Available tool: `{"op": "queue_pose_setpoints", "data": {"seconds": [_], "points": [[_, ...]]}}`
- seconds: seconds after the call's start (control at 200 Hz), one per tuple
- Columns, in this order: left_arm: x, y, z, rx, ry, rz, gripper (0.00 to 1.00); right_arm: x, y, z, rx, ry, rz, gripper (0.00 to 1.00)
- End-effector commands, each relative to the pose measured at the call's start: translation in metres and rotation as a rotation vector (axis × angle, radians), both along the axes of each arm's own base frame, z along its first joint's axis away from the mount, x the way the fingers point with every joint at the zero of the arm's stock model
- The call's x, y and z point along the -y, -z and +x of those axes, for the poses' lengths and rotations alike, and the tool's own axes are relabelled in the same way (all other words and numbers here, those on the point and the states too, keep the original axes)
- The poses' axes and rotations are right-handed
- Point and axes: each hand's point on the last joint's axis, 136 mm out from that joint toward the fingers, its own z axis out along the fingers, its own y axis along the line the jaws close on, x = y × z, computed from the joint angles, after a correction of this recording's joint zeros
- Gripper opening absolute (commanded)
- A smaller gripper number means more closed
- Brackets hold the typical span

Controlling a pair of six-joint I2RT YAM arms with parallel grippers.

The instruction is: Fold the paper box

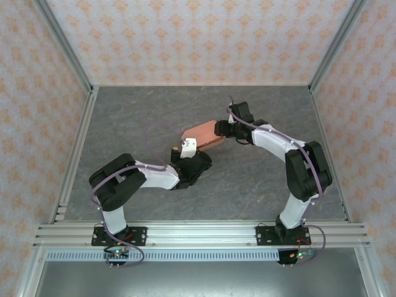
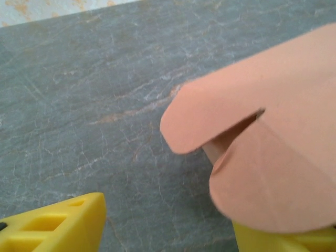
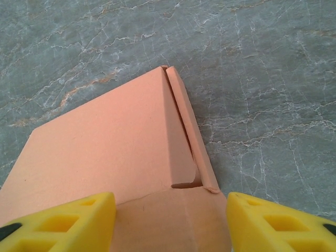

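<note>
Evidently the fold is partway through. On the left, the left gripper (image 2: 168,223) stands part open and low over the grey marbled worktop (image 1: 136,117), with nothing clamped. In the left wrist view one yellow finger (image 2: 52,228) lies bare on the left, and the other is mostly hidden under a rounded salmon-orange flap (image 2: 210,115) that hangs free in the air. A second rounded flap (image 2: 273,184) sits just above it, across a slit. I judge that this gripper is placed there to get under the loose end flaps and tuck them in. Whether the hidden finger touches the card I cannot tell, as the near card is blurred.

Between the two arms, near the middle of the worktop, lies the salmon-orange thin cardboard paper box (image 1: 201,135). It lies as a shallow, part-closed shape with its long axis running from one gripper to the other.

On the right, the right gripper (image 3: 170,202) is also part open. Its yellow fingers straddle the box's right end and grip it. A narrow side strip (image 3: 191,136) stands folded along the box's edge, and the end flap lies flat in the gap between the fingers. That hold looks meant to steady this end while the left end is worked.
</note>
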Motion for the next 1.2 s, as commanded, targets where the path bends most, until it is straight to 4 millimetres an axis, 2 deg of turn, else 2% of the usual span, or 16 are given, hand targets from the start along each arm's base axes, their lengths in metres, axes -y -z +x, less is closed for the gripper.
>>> {"op": "queue_pose_setpoints", "data": {"seconds": [0.0,0.19,0.335,0.581,0.676,0.801,0.986,1.116,1.196], "points": [[-0.006,0.003,-0.012,-0.038,0.015,-0.006,0.66,-0.001,-0.005,0.008,0.007,0.017,-0.002,0.58],[-0.005,0.005,-0.024,-0.084,0.065,-0.015,0.69,-0.003,-0.003,0.009,0.000,0.014,-0.002,0.57],[0.002,0.004,-0.041,-0.158,0.169,-0.083,0.70,-0.001,0.000,0.009,0.000,0.014,-0.016,0.56],[0.022,-0.040,-0.061,-0.251,0.358,-0.185,0.70,0.002,0.004,0.007,-0.001,0.003,-0.049,0.55],[0.022,-0.052,-0.049,-0.287,0.371,-0.279,0.70,0.003,0.007,0.005,-0.002,0.001,-0.061,0.55],[0.018,-0.063,-0.015,-0.316,0.339,-0.349,0.70,0.004,0.009,0.005,0.006,0.002,-0.067,0.55],[0.016,-0.052,0.031,-0.354,0.276,-0.409,0.70,0.000,0.012,0.006,0.007,-0.011,-0.068,0.55],[0.014,-0.061,0.037,-0.339,0.276,-0.409,0.70,0.001,0.009,0.006,0.011,-0.014,-0.071,0.55],[0.005,-0.069,0.032,-0.324,0.273,-0.386,0.71,0.001,-0.004,0.008,0.034,-0.015,-0.061,0.56]]}}
